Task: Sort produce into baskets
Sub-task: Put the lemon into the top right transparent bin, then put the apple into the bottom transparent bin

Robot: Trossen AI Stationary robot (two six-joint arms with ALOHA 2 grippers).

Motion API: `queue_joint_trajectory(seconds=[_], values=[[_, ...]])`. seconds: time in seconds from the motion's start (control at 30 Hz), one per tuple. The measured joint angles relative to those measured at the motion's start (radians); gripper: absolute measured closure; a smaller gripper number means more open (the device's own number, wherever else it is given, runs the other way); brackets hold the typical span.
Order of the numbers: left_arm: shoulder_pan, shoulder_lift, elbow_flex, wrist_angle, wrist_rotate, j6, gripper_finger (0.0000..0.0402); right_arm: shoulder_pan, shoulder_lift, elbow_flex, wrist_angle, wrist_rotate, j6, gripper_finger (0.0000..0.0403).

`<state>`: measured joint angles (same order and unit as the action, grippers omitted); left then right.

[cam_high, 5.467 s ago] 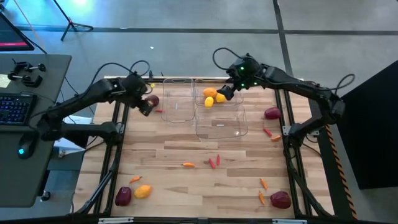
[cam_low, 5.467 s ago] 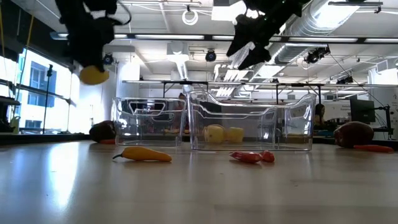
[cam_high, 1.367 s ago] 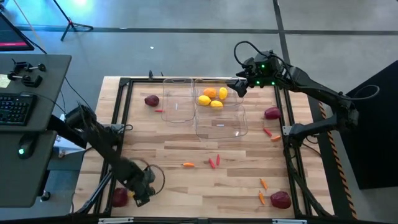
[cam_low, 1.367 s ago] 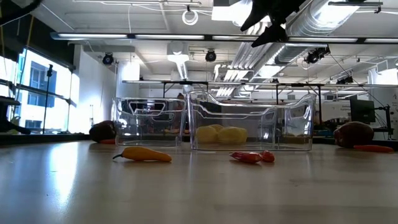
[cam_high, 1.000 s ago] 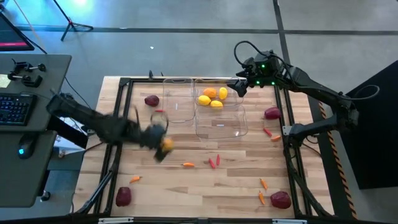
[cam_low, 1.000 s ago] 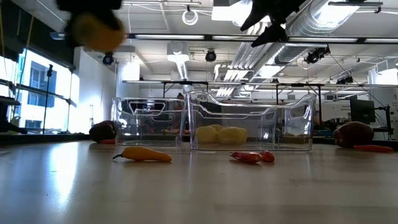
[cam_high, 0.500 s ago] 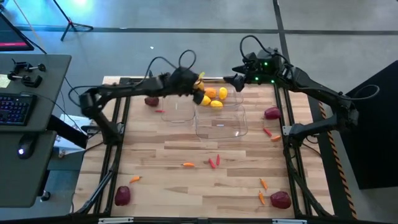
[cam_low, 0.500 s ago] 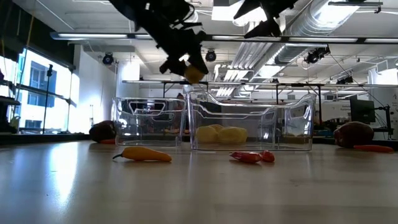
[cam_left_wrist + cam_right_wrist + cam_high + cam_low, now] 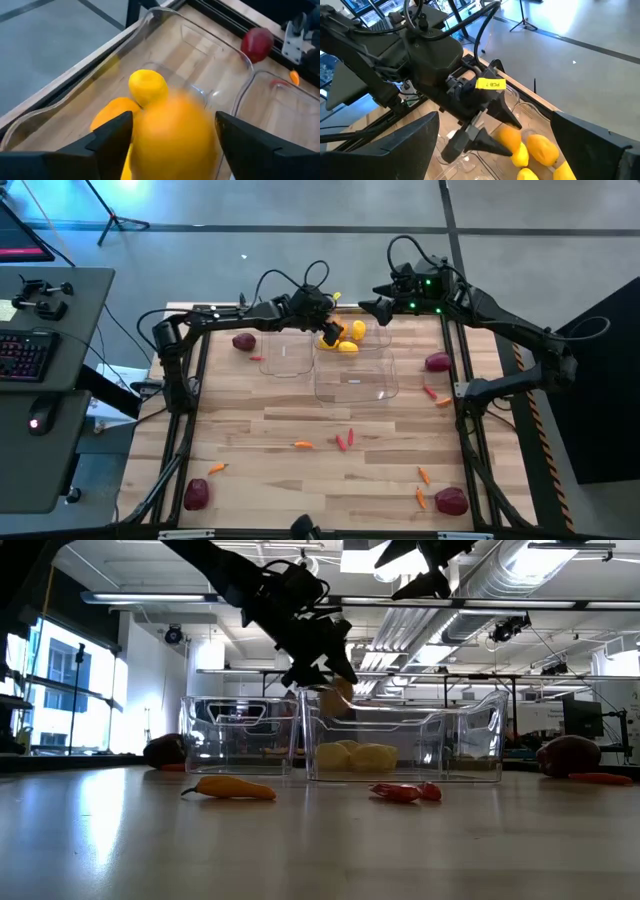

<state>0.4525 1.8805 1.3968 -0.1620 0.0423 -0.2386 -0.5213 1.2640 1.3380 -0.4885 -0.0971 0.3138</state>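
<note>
Left gripper (image 9: 328,333) is letting go of an orange fruit (image 9: 176,132) above the far bin (image 9: 375,320), seemingly to drop it among the yellow fruits (image 9: 351,332) already sorted there, while the right gripper (image 9: 368,309) is hanging spread beside.

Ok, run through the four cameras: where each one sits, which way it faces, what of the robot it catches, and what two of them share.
High view: overhead, slanting down on the table; both arms.
Low view: table height, level across into the room; arms enter from above.
Left wrist view: on the left arm, looking into the bin; left gripper around an orange fruit.
Right wrist view: on the right arm, facing the left gripper; right gripper open.
Shared: both wrist views show the yellow fruits.
</note>
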Motion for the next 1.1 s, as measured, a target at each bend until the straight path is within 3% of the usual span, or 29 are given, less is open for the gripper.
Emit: queue_joint_trajectory(seconds=[0.17, 0.3, 0.47, 0.57, 0.7, 0.87, 1.0, 1.1], values=[[-0.005, -0.02, 0.0, -0.001, 0.004, 0.031, 0.0091, 0.0, 0.0, 0.0, 0.0, 0.044, 0.003, 0.0031], [-0.008, -0.083, 0.0, -0.085, 0.052, 0.022, 0.0086, 0.0, -0.002, 0.0, -0.01, 0.047, 0.04, 0.0031], [-0.028, -0.216, -0.011, -0.301, 0.114, 0.109, 0.0086, 0.012, -0.014, 0.0, -0.194, 0.0, 0.052, 0.0031], [-0.066, -0.335, -0.076, -0.301, 0.117, 0.108, 0.0087, 0.058, -0.014, 0.0, -0.32, 0.006, 0.052, 0.0031], [-0.124, -0.506, -0.214, -0.168, 0.106, 0.02, 0.0087, 0.151, -0.014, 0.0, -0.478, 0.117, 0.097, 0.0031], [-0.189, -0.668, -0.358, -0.096, 0.089, -0.13, 0.0087, 0.262, -0.014, 0.0, -0.65, 0.295, 0.268, 0.0031], [-0.231, -0.737, -0.43, -0.101, -0.004, -0.203, 0.0087, 0.322, -0.014, 0.0, -0.808, 0.473, 0.444, 0.0031], [-0.247, -0.757, -0.456, -0.1, -0.052, -0.226, 0.0087, 0.299, -0.014, 0.0, -0.94, 0.527, 0.615, 0.0031]])
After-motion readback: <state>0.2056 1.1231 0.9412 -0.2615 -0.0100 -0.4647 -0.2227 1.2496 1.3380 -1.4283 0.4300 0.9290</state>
